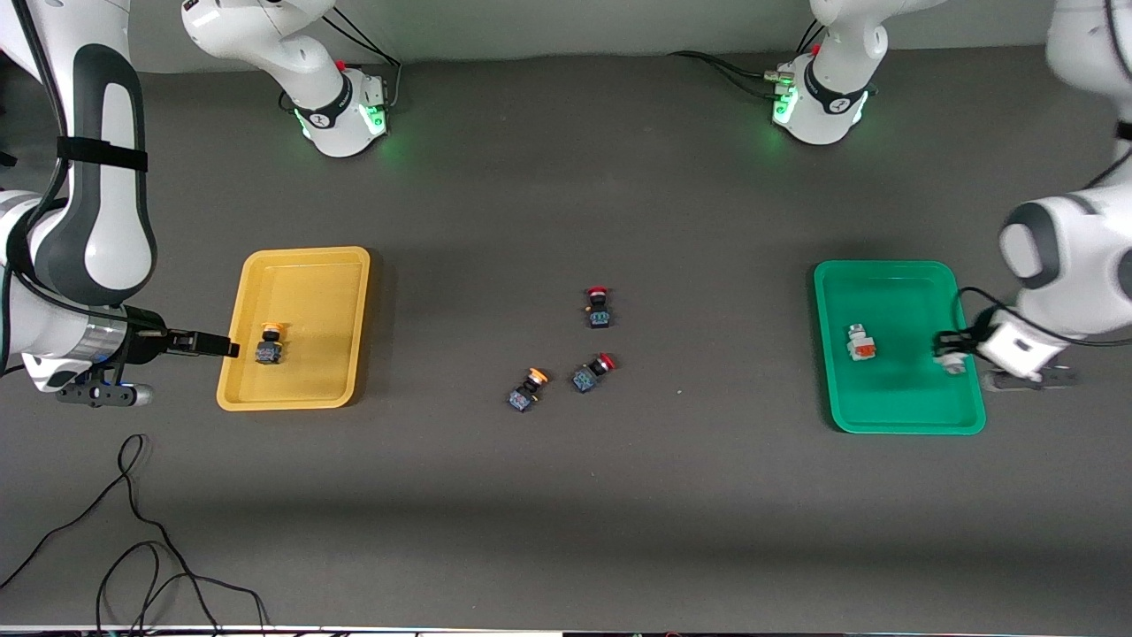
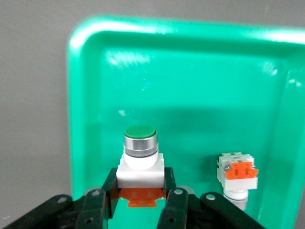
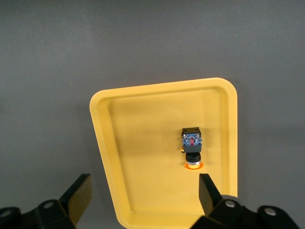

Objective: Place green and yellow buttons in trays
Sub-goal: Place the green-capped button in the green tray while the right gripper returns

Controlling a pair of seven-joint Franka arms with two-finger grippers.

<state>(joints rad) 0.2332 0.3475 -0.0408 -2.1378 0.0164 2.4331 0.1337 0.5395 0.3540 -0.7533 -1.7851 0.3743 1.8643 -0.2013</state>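
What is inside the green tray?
One green button lies in the green tray. The left gripper, shut on a second green button, is over the tray. The tray floor under that button is hidden.

We see the whole table from high across; each wrist camera looks closely down on one tray: green tray, yellow tray.
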